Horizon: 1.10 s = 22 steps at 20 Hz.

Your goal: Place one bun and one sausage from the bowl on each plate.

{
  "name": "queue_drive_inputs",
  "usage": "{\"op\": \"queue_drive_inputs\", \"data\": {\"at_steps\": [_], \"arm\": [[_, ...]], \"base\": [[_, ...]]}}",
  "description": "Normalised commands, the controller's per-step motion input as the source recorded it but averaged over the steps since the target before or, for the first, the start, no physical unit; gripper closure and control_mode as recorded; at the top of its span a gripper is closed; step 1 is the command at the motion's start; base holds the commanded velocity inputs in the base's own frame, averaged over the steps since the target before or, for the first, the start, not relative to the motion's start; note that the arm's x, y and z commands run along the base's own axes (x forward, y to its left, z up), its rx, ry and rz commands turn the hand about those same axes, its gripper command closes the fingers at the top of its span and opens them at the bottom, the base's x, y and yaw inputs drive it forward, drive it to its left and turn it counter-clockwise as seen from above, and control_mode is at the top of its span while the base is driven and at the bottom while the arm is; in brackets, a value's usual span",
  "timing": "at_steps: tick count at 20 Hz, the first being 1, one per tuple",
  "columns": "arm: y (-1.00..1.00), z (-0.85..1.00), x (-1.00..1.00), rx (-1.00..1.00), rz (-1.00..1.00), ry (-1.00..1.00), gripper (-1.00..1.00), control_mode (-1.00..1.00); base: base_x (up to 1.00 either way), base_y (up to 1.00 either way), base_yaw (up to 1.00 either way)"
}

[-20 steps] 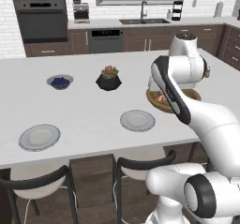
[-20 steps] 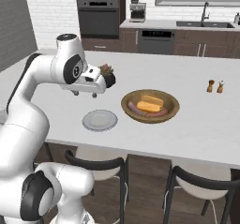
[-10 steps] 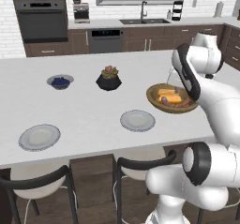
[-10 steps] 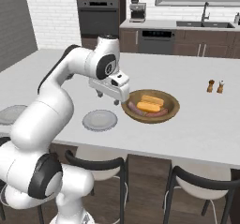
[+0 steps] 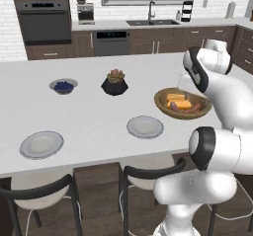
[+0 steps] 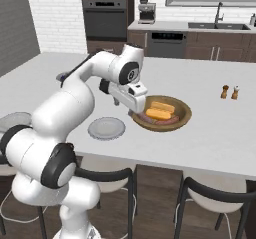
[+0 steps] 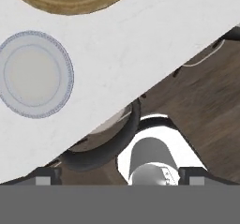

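Right base view: pincer [image 6: 134, 114] at the bowl [image 6: 183, 116] rim's 9 o'clock, fingers visible.
Pincer state: can't tell.
Bowl: buns [image 6: 161, 110], sausages [image 6: 155, 120] inside.
Plates: nearer [image 6: 106, 128] bare; farther [image 5: 42, 144] bare.
Hand view: bowl cut off at 12 o'clock.

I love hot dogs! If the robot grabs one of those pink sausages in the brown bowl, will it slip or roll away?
Probably a bit of both. The sausage looks smooth and round-ended, so the fingers could slide on it. It is a cylinder, so set on a flat plate it may well roll. In the bowl the buns hem it in.
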Motion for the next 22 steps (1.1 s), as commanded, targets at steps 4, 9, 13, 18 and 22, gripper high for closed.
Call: {"op": "queue_drive_inputs", "data": {"at_steps": [4, 9, 13, 18, 22], "arm": [[0.03, -0.42, 0.49, 0.00, -0.05, 0.00, -1.00, -1.00], [-0.02, -0.16, 0.57, 0.01, -0.01, 0.07, -1.00, -1.00], [-0.01, -0.15, 0.51, 0.00, 0.00, 0.09, -1.00, -1.00], [-0.15, -0.31, 0.38, 0.02, 0.00, 0.05, -1.00, -1.00], [-0.14, -0.31, 0.36, 0.02, 0.00, 0.02, -1.00, -1.00]], "base": [[0.00, 0.00, 0.00], [0.00, 0.00, 0.00], [0.00, 0.00, 0.00], [0.00, 0.00, 0.00], [0.00, 0.00, 0.00]]}}
